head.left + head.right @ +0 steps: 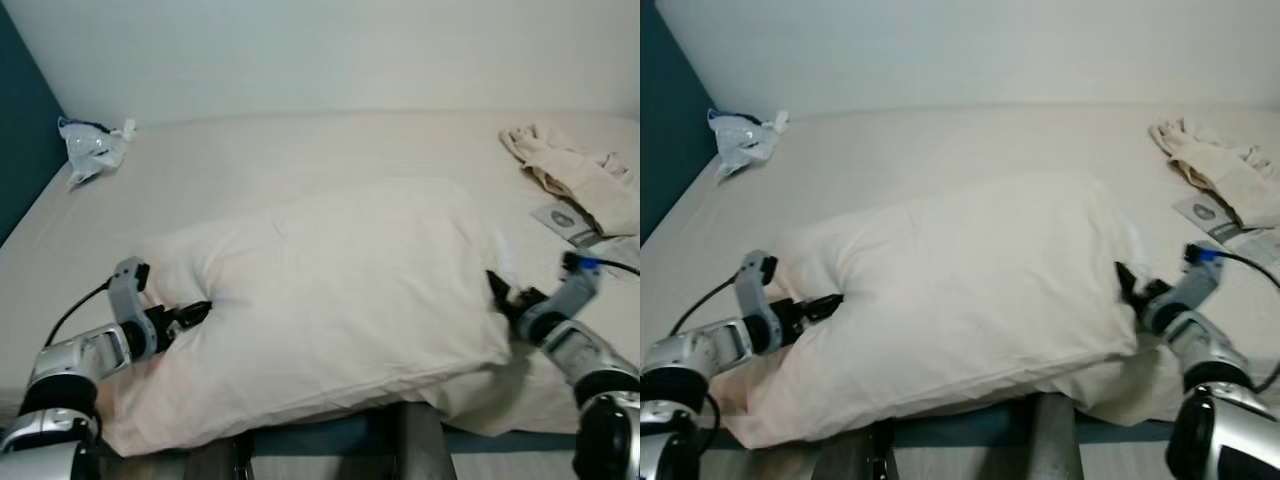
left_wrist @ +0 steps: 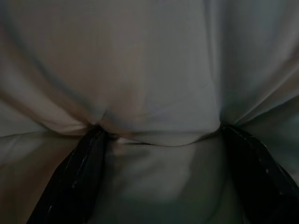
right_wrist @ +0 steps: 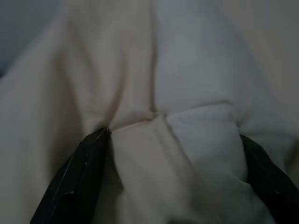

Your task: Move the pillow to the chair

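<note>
Item: pillow [image 1: 340, 290], cream, lying across the near edge of the bed [image 1: 300, 150], at 6 o'clock on the mattress. Left gripper [image 1: 185, 318] is pressing into its 9 o'clock end, fingers [image 2: 74, 182] spread with fabric bunching between them; right gripper [image 1: 505, 297] is doing likewise at 3 o'clock. Step, by my reading: both sides are securing the grasp before lifting. Next is probably calling for squeezing inward, raising evenly, then turning toward the chair. Also lying about: plastic bag [image 1: 92, 148] at 10 o'clock, crumpled cloth [image 1: 575, 175] at 2.

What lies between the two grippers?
The pillow: the left gripper presses one end and the right gripper the other, as the eye views show.
</note>
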{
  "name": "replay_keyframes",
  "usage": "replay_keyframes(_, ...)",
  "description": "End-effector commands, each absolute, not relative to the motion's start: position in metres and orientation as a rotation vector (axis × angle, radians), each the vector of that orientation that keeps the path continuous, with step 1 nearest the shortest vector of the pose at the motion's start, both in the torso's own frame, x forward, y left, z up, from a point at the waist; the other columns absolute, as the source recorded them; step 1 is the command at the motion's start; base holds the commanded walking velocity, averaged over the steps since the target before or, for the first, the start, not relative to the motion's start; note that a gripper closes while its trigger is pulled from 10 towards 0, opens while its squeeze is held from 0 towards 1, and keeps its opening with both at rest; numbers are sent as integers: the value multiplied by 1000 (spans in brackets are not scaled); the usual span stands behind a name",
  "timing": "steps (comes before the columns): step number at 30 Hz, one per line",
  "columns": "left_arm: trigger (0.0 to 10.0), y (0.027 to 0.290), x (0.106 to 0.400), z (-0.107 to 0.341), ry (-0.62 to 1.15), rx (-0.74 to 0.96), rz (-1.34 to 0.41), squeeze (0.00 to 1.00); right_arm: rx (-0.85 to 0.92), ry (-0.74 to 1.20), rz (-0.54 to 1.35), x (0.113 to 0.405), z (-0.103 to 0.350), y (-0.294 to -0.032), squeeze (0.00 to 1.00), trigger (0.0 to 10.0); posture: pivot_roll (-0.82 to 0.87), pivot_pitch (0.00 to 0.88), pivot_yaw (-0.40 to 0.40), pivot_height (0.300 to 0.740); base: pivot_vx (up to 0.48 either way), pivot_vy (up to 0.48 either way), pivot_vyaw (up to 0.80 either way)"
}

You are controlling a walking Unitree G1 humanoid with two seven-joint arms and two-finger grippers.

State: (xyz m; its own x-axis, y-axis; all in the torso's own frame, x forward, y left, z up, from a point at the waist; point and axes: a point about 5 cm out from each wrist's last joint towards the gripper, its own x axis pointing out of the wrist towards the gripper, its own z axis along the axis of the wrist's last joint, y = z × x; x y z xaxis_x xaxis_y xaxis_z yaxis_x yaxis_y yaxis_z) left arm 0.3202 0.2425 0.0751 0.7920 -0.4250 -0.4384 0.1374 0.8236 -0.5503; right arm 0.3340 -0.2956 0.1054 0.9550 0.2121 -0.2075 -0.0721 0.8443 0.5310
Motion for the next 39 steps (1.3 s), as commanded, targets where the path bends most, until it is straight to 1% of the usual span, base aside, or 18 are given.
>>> replay_keyframes(1, 10000, 220, 314, 62, 632, -611, -378, 0, 593, 315, 331, 340, 99, -261, 0, 10000, 40, 141, 26, 551, 0, 0, 0)
replay_keyframes(2, 10000, 220, 314, 62, 632, -611, -378, 0, 593, 315, 331, 340, 99, -261, 0, 10000, 40, 141, 26, 551, 0, 0, 0)
replay_keyframes(4, 10000, 202, 313, 62, 631, -655, -445, 0, 618, 326, 423, 343, 98, -244, 0, 10000, 40, 140, 25, 551, 0, 0, 0)
replay_keyframes(5, 10000, 202, 313, 62, 631, -655, -445, 0, 618, 326, 423, 343, 98, -244, 0, 10000, 40, 140, 25, 551, 0, 0, 0)
replay_keyframes(7, 10000, 183, 309, 59, 643, -653, -506, 0, 612, 358, 445, 343, 93, -234, 0, 10000, 36, 141, 24, 551, 0, 0, 0)
replay_keyframes(9, 10000, 177, 307, 58, 646, -644, -522, 0, 589, 381, 437, 342, 89, -231, 0, 10000, 35, 140, 24, 551, 0, 0, 0)
replay_keyframes(12, 10000, 168, 305, 52, 646, -500, -514, 0, 414, 475, 315, 338, 73, -234, 0, 10000, 33, 139, 26, 551, 0, 0, 0)
replay_keyframes(15, 10000, 167, 307, 50, 616, -431, -482, 0, 398, 470, 259, 338, 71, -236, 0, 10000, 32, 137, 26, 551, 0, 0, 0)
replay_keyframes(16, 10000, 167, 307, 50, 608, -436, -465, 0, 417, 458, 249, 339, 72, -236, 0, 8706, 32, 138, 27, 551, 0, 0, 0)
replay_keyframes(17, 8196, 167, 308, 51, 594, -443, -453, 0, 443, 442, 250, 340, 73, -234, 0, 2392, 32, 139, 27, 551, 0, 0, 0)
replay_keyframes(18, 4510, 167, 308, 51, 585, -447, -445, 0, 464, 429, 257, 341, 74, -232, 0, 0, 32, 139, 27, 551, 0, 0, 0)
replay_keyframes(19, 980, 166, 308, 52, 578, -451, -442, 0, 477, 421, 265, 341, 74, -230, 0, 0, 32, 137, 26, 551, 0, 0, 0)
replay_keyframes(20, 980, 166, 308, 53, 574, -451, -441, 0, 482, 417, 269, 341, 74, -229, 0, 0, 33, 136, 26, 551, 0, 0, 0)
replay_keyframes(21, 0, 165, 308, 54, 567, -455, -438, 0, 478, 422, 277, 341, 73, -226, 0, 0, 32, 136, 25, 551, 0, 0, 0)
replay_keyframes(28, 0, 163, 309, 59, 505, -478, -405, 0, 463, 429, 278, 339, 66, -218, 0, 0, 32, 131, 26, 551, 0, 0, 0)
replay_keyframes(31, 0, 161, 310, 61, 458, -490, -401, 0, 462, 440, 194, 337, 60, -220, 0, 0, 26, 117, 26, 551, 0, 0, 0)
replay_keyframes(35, 0, 160, 309, 58, 472, -483, -387, 0, 436, 470, 120, 333, 53, -224, 0, 0, 27, 117, 26, 551, 0, 0, 0)
replay_keyframes(39, 0, 161, 310, 60, 439, -456, -359, 0, 458, 426, 100, 336, 58, -224, 0, 0, 23, 116, 26, 551, 0, 0, 0)
